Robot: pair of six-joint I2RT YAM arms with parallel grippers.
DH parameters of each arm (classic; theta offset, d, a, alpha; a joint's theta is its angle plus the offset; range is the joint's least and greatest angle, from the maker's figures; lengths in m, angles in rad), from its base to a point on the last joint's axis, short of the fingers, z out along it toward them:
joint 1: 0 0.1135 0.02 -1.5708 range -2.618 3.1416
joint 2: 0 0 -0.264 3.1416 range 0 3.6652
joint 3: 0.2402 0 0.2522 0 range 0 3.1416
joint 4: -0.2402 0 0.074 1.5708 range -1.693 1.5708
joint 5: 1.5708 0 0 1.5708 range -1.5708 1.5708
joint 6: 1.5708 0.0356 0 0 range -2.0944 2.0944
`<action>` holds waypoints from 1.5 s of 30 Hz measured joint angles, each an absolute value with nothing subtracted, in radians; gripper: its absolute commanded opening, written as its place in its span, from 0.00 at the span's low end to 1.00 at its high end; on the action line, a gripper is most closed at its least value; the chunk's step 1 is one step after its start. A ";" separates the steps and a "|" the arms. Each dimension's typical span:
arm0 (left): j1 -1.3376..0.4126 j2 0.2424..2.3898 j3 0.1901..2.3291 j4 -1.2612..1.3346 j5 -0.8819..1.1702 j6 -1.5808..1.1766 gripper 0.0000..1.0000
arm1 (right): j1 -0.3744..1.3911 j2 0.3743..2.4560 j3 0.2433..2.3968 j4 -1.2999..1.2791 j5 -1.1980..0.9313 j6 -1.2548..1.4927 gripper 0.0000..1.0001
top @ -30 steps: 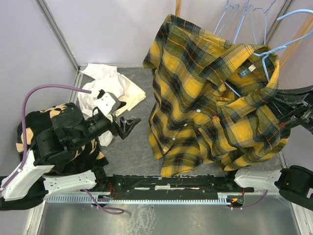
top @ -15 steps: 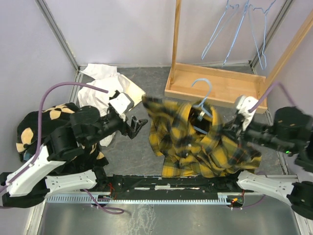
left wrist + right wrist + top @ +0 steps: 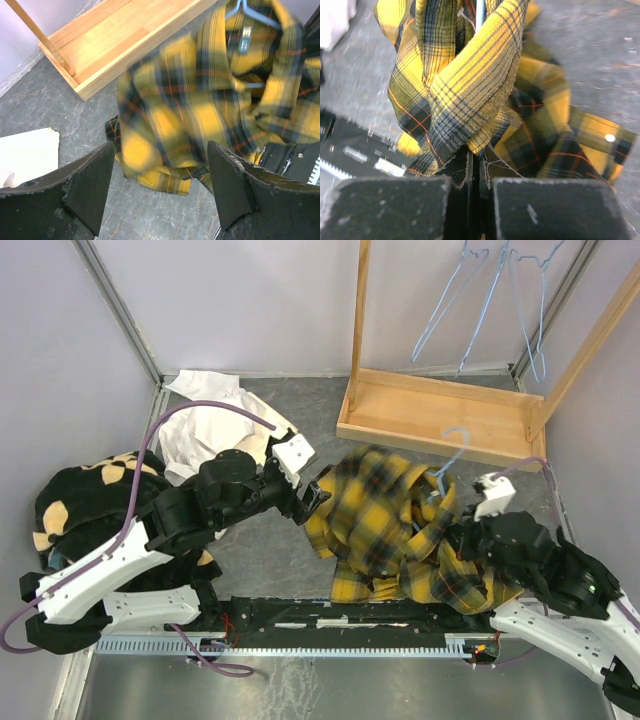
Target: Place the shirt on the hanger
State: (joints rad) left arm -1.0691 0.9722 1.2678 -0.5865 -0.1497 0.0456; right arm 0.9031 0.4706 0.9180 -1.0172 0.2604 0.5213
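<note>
The yellow and black plaid shirt [image 3: 385,525] sits bunched in a crumpled heap on the grey table [image 3: 300,420]. The light-blue wire hanger [image 3: 455,458] is threaded through its collar, with the hook poking up.

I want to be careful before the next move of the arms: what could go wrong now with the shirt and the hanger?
1. The right fingers pinch only one fold of the bunched shirt; it may slip out, or the hanger may slide free.
2. The open left fingers face several crumpled layers and might grab the wrong one, pulling the shirt off the wire.
3. The hook lies near the wooden tray and could snag.
</note>
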 measured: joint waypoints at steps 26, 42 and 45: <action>-1.069 1.058 1.259 -0.540 -0.041 0.045 0.78 | 0.898 0.606 0.998 -1.203 0.759 0.825 0.00; -1.069 1.036 1.271 -0.555 -0.038 0.044 0.78 | 0.012 0.784 0.928 -0.855 0.007 0.521 0.00; -1.069 1.023 1.271 -0.574 -0.032 0.044 0.78 | -0.197 0.812 0.908 -0.823 -0.140 0.517 0.00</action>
